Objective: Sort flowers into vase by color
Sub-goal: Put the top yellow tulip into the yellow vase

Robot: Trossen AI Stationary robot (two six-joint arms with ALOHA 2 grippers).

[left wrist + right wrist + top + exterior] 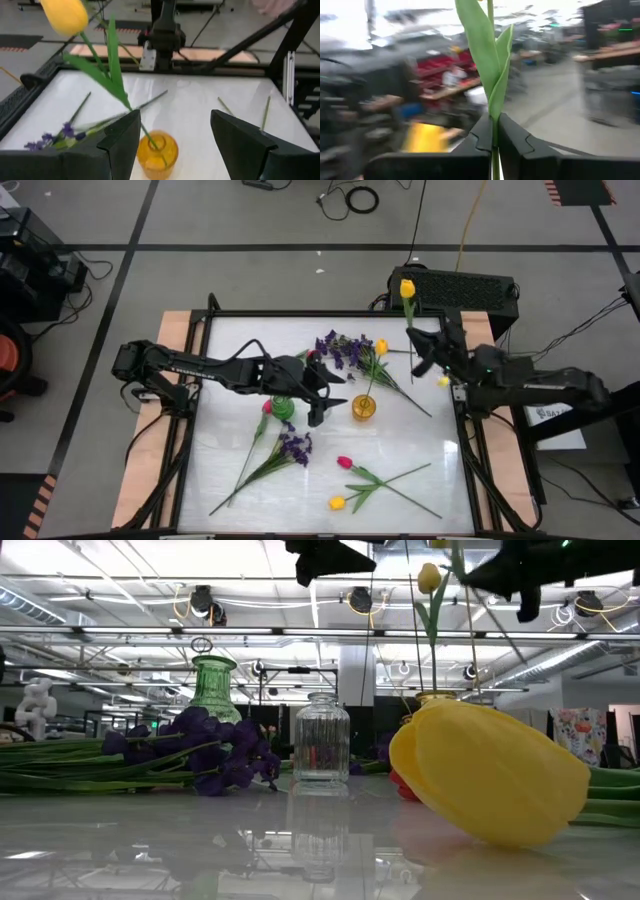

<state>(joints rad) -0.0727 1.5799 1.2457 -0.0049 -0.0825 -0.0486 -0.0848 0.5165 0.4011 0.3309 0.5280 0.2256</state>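
Observation:
My right gripper (420, 348) is shut on a yellow tulip (407, 288) near the table's far right corner, above the table. My left gripper (175, 135) stands open and level, short of the yellow vase (157, 150), touching nothing. In that vase a second yellow tulip (65, 15) stands by its stem. A green vase (283, 408) with a pink-red tulip head (267, 408) beside it sits under the left arm. Purple sprigs (340, 350) (295, 448), a pink-red tulip (345, 463) and a yellow tulip (337, 503) lie flat on the table. My right gripper pinches the tulip's green stem (493, 131) between its two fingers, just below the leaves (490, 60). The fingers lie across the stem. The tulip stands upright in the hold with its head up, lifted clear of the table, and the stem runs on below the fingers.
A clear glass vase (322, 740) stands mid-table in the low view, beside the green vase (215, 688). Another yellow tulip head (442, 381) lies by the right edge. A black box (460, 288) sits beyond the far right corner.

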